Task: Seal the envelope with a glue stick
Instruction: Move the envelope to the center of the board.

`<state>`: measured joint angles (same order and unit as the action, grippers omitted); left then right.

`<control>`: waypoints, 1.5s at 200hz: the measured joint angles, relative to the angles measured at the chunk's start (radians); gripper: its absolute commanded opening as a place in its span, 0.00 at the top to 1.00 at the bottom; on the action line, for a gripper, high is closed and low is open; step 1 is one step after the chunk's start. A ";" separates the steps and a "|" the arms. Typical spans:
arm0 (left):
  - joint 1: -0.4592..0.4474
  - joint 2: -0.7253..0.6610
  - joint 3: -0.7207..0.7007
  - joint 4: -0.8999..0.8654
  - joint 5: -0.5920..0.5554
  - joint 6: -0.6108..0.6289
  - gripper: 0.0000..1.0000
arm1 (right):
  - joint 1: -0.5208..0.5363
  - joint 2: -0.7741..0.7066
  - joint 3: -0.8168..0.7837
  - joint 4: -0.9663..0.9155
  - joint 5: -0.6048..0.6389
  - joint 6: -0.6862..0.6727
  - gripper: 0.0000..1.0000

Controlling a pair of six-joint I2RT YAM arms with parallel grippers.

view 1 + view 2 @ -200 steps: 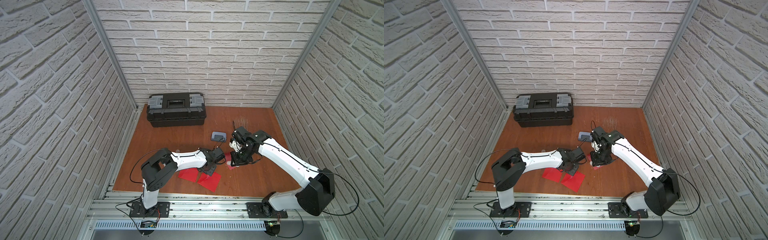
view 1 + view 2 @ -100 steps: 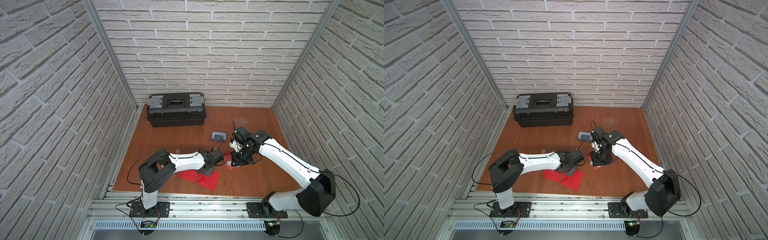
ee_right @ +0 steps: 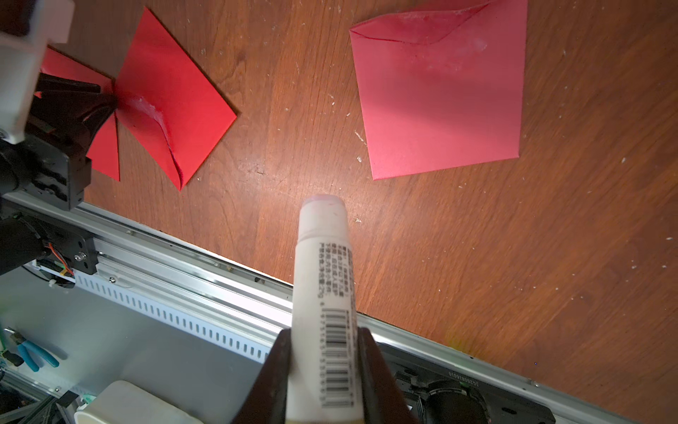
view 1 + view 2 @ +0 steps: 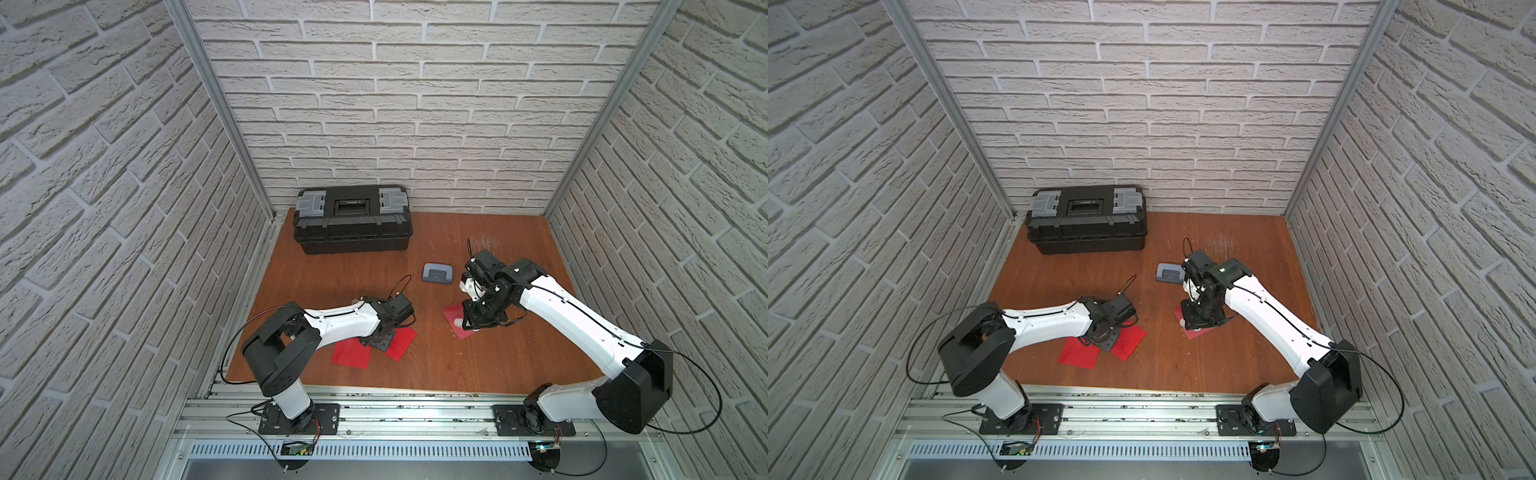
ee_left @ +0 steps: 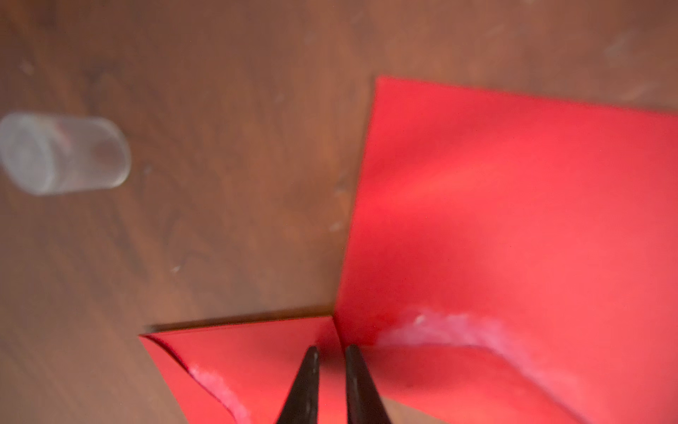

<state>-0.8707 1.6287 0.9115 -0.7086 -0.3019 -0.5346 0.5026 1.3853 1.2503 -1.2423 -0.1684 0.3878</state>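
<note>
Wooden worktop [image 4: 457, 357] is bearing a red envelope [image 5: 513, 220]; left tool [image 5: 329, 352] is touching it, grip state unclear; right tool [image 3: 323, 339] is pinching the glue stick [image 3: 323, 264].

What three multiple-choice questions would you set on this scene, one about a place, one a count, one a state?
1. Where is the hole punch? A. on a red envelope; B. on bare table beside the right arm; C. on the metal rail.
2. How many red envelopes lie on the table? A. one; B. two; C. three.
3. The glue stick is: A. uncapped, clamped in the right gripper; B. capped, lying on the table; C. capped, in the right gripper.
B: it sits on wood by that arm's wrist. C: two lie side by side, a third apart. A: its bare tip shows, and a clear cap lies loose.
</note>
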 measured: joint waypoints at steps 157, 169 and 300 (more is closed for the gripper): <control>-0.119 0.202 0.462 0.089 0.092 0.180 0.68 | -0.312 -0.073 0.016 0.004 0.045 -0.092 0.97; -0.130 0.258 0.504 0.112 0.111 0.213 0.68 | -0.345 -0.084 0.016 0.003 0.045 -0.108 0.97; -0.093 0.546 0.727 0.254 0.304 0.417 0.66 | -0.435 -0.112 -0.013 -0.005 0.032 -0.186 0.97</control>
<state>-0.9634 2.1746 1.6386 -0.4549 0.0017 -0.1181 0.0681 1.2736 1.2377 -1.2472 -0.1368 0.2020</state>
